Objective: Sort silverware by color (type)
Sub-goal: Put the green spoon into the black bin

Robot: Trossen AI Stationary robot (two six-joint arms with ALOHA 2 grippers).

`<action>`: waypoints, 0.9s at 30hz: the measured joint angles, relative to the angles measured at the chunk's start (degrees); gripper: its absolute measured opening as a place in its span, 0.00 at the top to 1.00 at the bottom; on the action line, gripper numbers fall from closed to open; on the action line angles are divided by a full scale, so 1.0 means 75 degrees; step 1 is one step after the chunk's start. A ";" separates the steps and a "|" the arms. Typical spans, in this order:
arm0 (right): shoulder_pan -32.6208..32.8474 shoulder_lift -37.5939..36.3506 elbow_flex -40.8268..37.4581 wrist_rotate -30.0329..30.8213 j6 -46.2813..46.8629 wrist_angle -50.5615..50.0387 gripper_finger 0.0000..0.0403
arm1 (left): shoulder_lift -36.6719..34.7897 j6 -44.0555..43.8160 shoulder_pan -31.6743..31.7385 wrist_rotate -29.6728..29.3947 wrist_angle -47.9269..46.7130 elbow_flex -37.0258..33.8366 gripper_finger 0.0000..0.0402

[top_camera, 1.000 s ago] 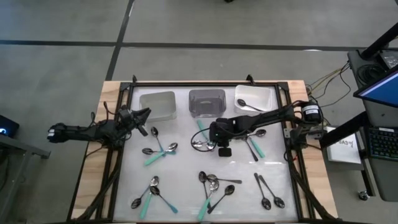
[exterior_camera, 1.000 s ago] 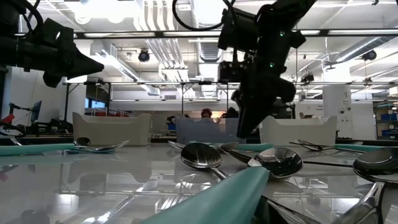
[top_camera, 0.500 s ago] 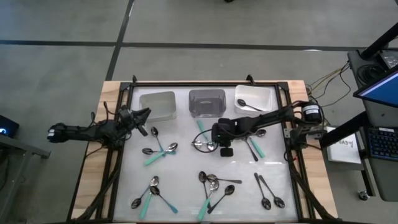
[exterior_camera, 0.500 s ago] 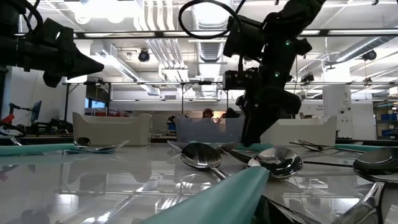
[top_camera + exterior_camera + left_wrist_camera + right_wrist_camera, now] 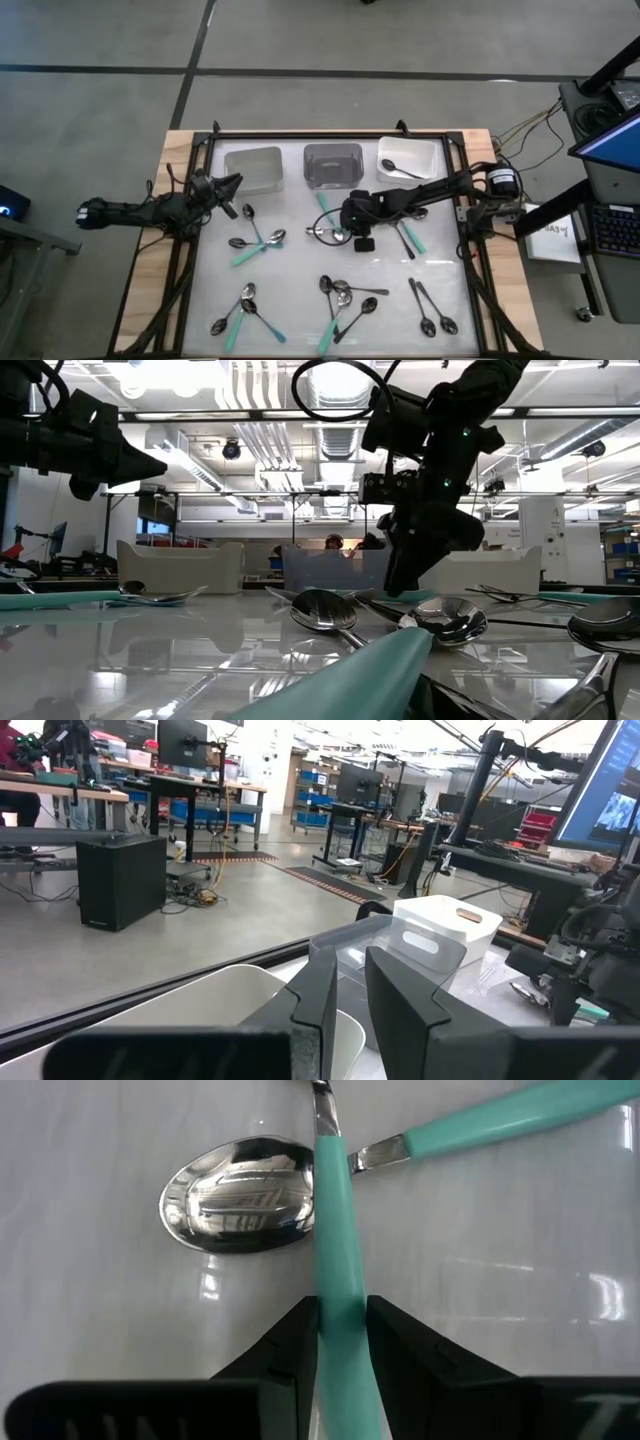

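Over on the left, the left end effector [image 5: 229,186] hangs above the counter's [image 5: 300,265] edge just in front of the white bin [image 5: 254,168], its fingers [image 5: 318,1000] nearly together with only a thin gap and nothing between them. Below it a small cluster of spoons [image 5: 256,242] lies crossed, and another group [image 5: 243,308] sits near the front left corner.

In the middle, the clear bin [image 5: 332,164] stands at the back. Just in front of it the right end effector [image 5: 340,226] is down at the counter surface — its fingers [image 5: 282,1355] sit on either side of a teal handle [image 5: 338,1280], against it on both sides, so it is closed on that teal spoon [image 5: 324,208]. A silver spoon bowl [image 5: 240,1192] lies on the counter touching that handle, and a second teal spoon [image 5: 500,1122] angles off beside it.

Further right, the third bin [image 5: 408,160] holds one black spoon [image 5: 400,169]. More spoons [image 5: 432,308] lie near the front right — black ones, side by side.
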 joint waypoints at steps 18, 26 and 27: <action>-0.0031 0.0023 -0.0020 0.0017 0.0216 -0.0122 0.83 | 0.0000 -0.0003 0.0001 -0.0001 0.0000 -0.0001 0.90; -0.0031 0.0011 -0.0007 -0.0078 0.0252 -0.0111 0.85 | 0.0000 -0.0003 0.0001 0.0000 0.0003 0.0000 0.90; -0.0034 0.0006 0.0021 -0.0181 0.0218 -0.0139 0.85 | 0.0000 -0.0002 0.0000 0.0000 0.0000 0.0000 0.90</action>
